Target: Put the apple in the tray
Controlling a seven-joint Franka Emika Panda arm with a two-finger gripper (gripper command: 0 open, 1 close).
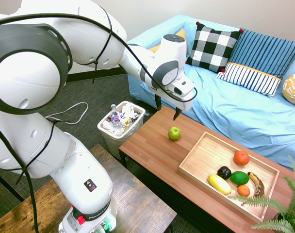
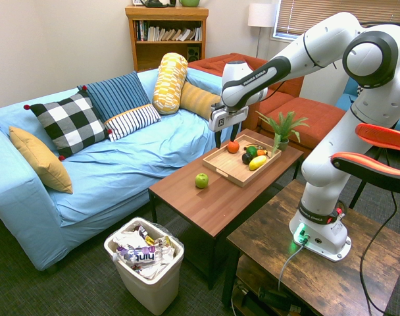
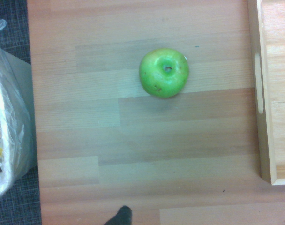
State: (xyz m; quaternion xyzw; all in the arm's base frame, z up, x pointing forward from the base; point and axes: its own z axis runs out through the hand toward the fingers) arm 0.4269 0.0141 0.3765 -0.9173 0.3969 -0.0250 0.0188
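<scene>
The apple (image 1: 174, 133) (image 2: 201, 180) (image 3: 164, 72) is small, glossy and yellow-green; it sits upright on the reddish-brown table, a short way from the tray's near end. The light-wood tray (image 1: 201, 153) (image 2: 221, 166) (image 3: 266, 93) lies further along the table and holds several fruits. My gripper (image 1: 167, 108) (image 2: 227, 139) hangs open in the air well above the table, over the stretch around the apple, with nothing between its fingers. In the wrist view the apple shows from straight above with its stem dimple up.
A white bin (image 1: 121, 121) (image 2: 146, 260) full of wrappers stands on the floor at the table's end. A blue sofa (image 1: 244, 104) (image 2: 121, 158) with cushions runs along the table's far side. A potted fern (image 1: 283, 204) (image 2: 283, 125) stands by the tray's far end.
</scene>
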